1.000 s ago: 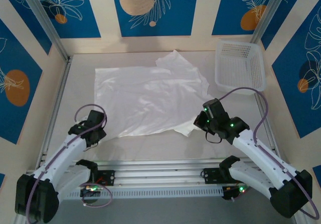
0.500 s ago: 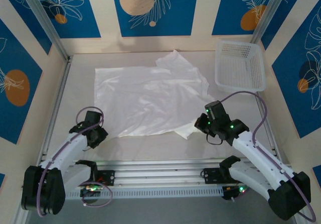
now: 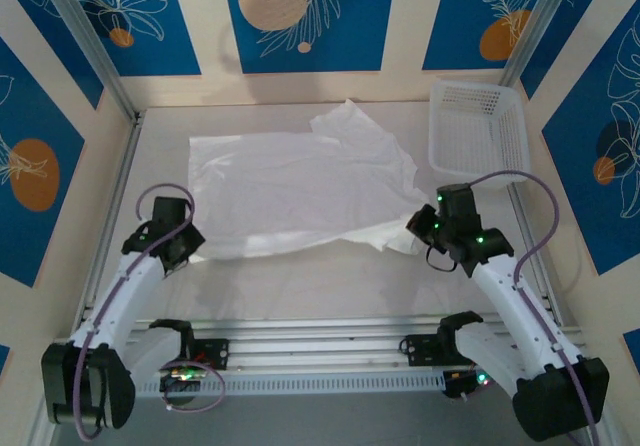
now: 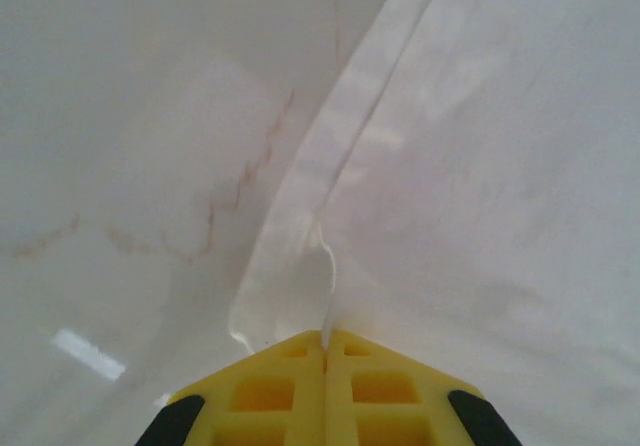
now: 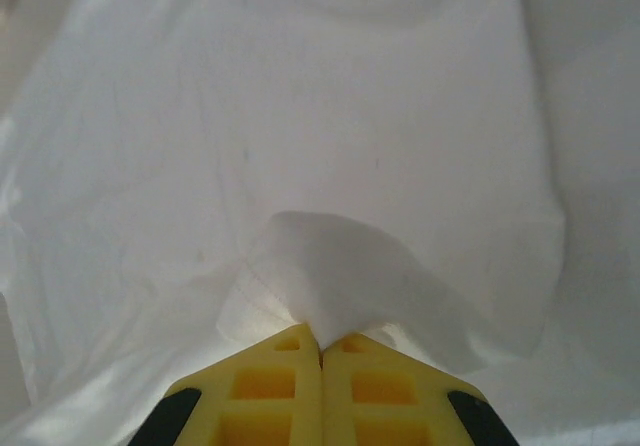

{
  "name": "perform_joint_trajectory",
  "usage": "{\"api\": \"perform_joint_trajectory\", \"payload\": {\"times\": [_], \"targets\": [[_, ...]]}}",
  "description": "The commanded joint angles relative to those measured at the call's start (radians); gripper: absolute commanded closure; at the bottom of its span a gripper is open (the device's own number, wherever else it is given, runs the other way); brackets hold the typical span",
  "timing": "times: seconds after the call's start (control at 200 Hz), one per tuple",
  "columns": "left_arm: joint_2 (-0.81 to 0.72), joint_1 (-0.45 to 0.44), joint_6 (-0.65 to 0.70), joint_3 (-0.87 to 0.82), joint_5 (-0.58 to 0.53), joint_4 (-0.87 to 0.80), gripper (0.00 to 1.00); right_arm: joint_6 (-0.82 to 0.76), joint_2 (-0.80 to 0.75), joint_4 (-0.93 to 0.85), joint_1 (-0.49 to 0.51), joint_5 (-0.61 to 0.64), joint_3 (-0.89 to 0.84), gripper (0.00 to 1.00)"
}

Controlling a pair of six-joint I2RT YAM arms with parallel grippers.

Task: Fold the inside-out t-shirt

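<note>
t-shirt [image 3: 300, 191], both jaws closed on it

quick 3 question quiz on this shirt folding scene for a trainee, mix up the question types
1. True or false: the left gripper and the right gripper are both shut on the t-shirt.
2. Where does the basket sit in the top view? A) far right, B) far left, C) on top of the t-shirt.
3. Fill in: the gripper nearer the basket is the ___ one.
Key: 1 true; 2 A; 3 right.
</note>
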Motion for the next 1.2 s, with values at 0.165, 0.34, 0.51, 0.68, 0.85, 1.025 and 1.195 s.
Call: {"api": "perform_joint_trajectory", "payload": {"times": [0.165,0.34,0.51,0.68,0.85,1.025,1.195], "targets": [[0.239,0.060,0.052,0.110,0.032,0.123,1.00,-0.063,0.108,0.100,-0.065,-0.158,0.044,1.00],[0.340,0.064,0.036,0.127,0.053,0.211,0.95,-0.062,0.126,0.122,-0.065,-0.172,0.035,1.00],[0.439,0.065,0.043,0.172,0.026,0.225,0.81,-0.052,0.147,0.131,-0.062,-0.181,0.033,1.00],[0.404,0.068,0.064,0.177,0.007,0.176,0.77,-0.056,0.149,0.124,-0.056,-0.180,0.039,1.00],[0.308,0.069,0.040,0.080,0.001,0.145,0.76,-0.044,0.154,0.144,-0.051,-0.183,0.023,1.00],[0.316,0.075,0.041,0.022,0.057,0.191,0.67,-0.045,0.176,0.149,-0.034,-0.189,0.038,1.00],[0.371,0.078,0.040,0.019,0.112,0.252,0.64,-0.052,0.177,0.132,-0.018,-0.169,0.054,1.00]]}}
